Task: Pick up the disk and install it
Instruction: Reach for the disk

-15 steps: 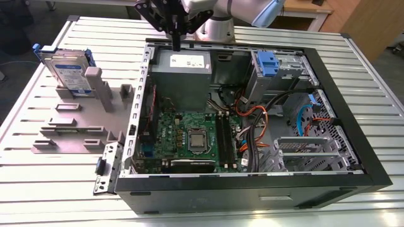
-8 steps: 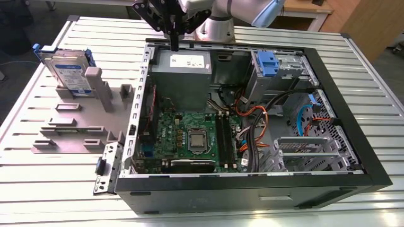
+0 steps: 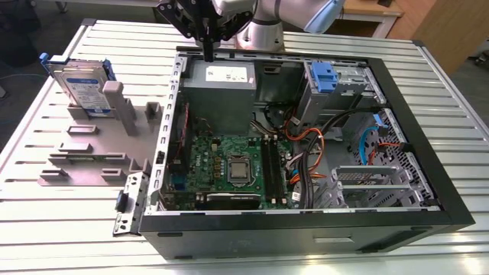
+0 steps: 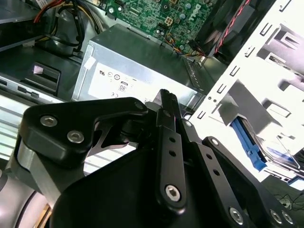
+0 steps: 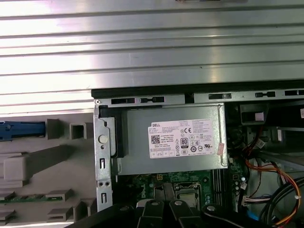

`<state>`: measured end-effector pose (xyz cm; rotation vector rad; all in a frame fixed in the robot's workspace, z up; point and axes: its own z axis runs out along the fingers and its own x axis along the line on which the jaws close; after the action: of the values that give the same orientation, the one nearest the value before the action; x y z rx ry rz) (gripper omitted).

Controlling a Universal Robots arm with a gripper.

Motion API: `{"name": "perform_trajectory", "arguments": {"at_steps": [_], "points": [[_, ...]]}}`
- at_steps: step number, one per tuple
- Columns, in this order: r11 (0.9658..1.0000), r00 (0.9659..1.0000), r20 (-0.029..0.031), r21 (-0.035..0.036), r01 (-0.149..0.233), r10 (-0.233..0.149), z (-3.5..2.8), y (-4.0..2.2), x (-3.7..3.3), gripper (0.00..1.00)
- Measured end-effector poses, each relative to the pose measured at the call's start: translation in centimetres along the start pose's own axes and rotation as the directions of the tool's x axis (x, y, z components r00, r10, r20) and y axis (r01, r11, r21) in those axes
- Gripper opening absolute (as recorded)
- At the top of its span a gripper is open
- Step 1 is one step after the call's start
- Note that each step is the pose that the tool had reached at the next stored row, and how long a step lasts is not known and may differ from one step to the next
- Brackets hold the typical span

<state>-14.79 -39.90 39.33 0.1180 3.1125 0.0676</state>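
The disk (image 3: 81, 86) is a silver drive with a white-and-blue label in a blue carrier. It stands on edge in the grey holder (image 3: 91, 149) at the exterior view's left, outside the computer case. My gripper (image 3: 208, 56) hangs over the case's back edge, above the grey power supply box (image 3: 221, 80), to the right of the disk and apart from it. Its fingers are shut together with nothing between them. The second wrist view shows the shut fingertips (image 4: 166, 97) and the disk's blue carrier (image 4: 249, 145) beyond the case wall. The blue carrier's end (image 5: 19, 130) shows in the first wrist view.
The open computer case (image 3: 428, 143) lies on a slatted metal table (image 3: 61, 229). Inside are the motherboard (image 3: 229, 166), loose cables (image 3: 313, 143) and a silver drive cage with a blue latch (image 3: 324, 77) at the back right. The case's raised walls surround the interior.
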Motion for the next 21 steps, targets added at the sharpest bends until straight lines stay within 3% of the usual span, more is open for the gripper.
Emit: {"name": "perform_trajectory", "arguments": {"at_steps": [21], "points": [[1.0000,1.0000,0.0000,0.0000,0.000,0.000,-0.01,-0.05,0.67,0.11]]}}
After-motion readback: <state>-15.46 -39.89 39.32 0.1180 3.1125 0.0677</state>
